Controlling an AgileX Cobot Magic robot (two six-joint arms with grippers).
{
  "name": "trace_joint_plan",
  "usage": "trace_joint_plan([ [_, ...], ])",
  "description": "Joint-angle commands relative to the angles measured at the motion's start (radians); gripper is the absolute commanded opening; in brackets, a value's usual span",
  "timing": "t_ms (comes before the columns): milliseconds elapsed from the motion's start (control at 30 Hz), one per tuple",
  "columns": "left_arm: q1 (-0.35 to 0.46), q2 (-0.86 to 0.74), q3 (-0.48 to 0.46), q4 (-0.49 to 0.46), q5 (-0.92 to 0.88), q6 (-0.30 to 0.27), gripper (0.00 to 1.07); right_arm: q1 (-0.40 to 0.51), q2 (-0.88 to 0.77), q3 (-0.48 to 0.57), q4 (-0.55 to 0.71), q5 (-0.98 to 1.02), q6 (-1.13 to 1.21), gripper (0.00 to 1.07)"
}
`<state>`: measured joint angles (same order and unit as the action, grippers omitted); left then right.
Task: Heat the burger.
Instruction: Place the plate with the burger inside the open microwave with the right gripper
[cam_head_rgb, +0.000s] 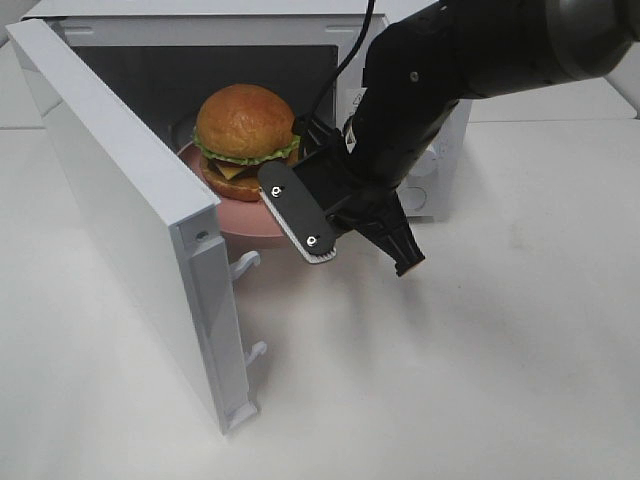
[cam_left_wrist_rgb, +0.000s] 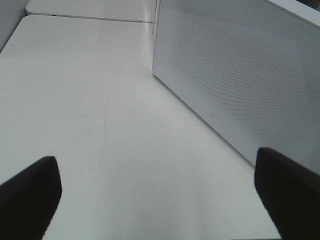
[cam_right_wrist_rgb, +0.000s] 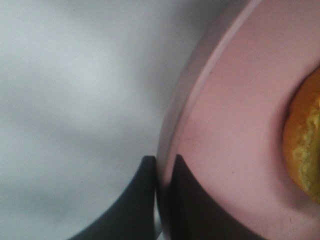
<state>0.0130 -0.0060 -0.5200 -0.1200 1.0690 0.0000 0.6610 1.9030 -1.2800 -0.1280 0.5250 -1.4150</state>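
The burger (cam_head_rgb: 245, 125), with a golden bun, lettuce and cheese, sits on a pink plate (cam_head_rgb: 245, 222) in the mouth of the open white microwave (cam_head_rgb: 200, 25). My right arm (cam_head_rgb: 420, 110) reaches in over the plate's right side and hides the spot it grips. In the right wrist view my right gripper (cam_right_wrist_rgb: 160, 160) is shut on the plate's rim (cam_right_wrist_rgb: 200, 100), and the burger's edge (cam_right_wrist_rgb: 305, 145) lies close by. My left gripper (cam_left_wrist_rgb: 157, 200) is open and low over the table, beside a dotted white panel (cam_left_wrist_rgb: 240, 75). It does not show in the exterior view.
The microwave door (cam_head_rgb: 110, 170) swings out to the front left and stands on edge like a wall. Its two latch hooks (cam_head_rgb: 245, 265) stick out toward the cavity. White table (cam_head_rgb: 480, 380) spreads to the front and right. A table seam (cam_left_wrist_rgb: 90, 19) runs far behind.
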Motion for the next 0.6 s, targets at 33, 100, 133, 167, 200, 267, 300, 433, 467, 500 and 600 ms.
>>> trace_joint_plan([
  [33, -0.002, -0.015, 0.001, -0.003, -0.001, -0.008, 0.99, -0.017, 0.012, -0.056, -0.024, -0.035, 0.061, 0.00],
  [100, -0.002, -0.015, 0.001, -0.003, -0.001, -0.008, 0.99, -0.017, 0.027, -0.083, -0.024, -0.026, 0.067, 0.00],
  [133, -0.002, -0.015, 0.001, -0.003, -0.001, -0.008, 0.99, -0.017, 0.027, -0.083, -0.024, -0.026, 0.067, 0.00],
  [167, -0.002, -0.015, 0.001, -0.003, -0.001, -0.008, 0.99, -0.017, 0.043, -0.110, -0.024, -0.015, 0.081, 0.00],
  [200, -0.002, -0.015, 0.001, -0.003, -0.001, -0.008, 0.99, -0.017, 0.054, -0.124, -0.024, -0.007, 0.086, 0.00],
  [267, -0.002, -0.015, 0.001, -0.003, -0.001, -0.008, 0.99, -0.017, 0.071, -0.151, -0.025, 0.004, 0.089, 0.00],
  [300, -0.002, -0.015, 0.001, -0.003, -0.001, -0.008, 0.99, -0.017, 0.071, -0.151, -0.025, 0.004, 0.089, 0.00],
  [433, -0.002, -0.015, 0.001, -0.003, -0.001, -0.008, 0.99, -0.017, 0.111, -0.215, -0.030, 0.022, 0.110, 0.00],
  [467, -0.002, -0.015, 0.001, -0.003, -0.001, -0.008, 0.99, -0.017, 0.128, -0.237, -0.033, 0.025, 0.117, 0.00],
  [500, -0.002, -0.015, 0.001, -0.003, -0.001, -0.008, 0.99, -0.017, 0.128, -0.237, -0.033, 0.025, 0.117, 0.00],
  [600, -0.002, -0.015, 0.001, -0.003, -0.001, -0.008, 0.99, -0.017, 0.153, -0.273, -0.033, 0.046, 0.117, 0.00],
])
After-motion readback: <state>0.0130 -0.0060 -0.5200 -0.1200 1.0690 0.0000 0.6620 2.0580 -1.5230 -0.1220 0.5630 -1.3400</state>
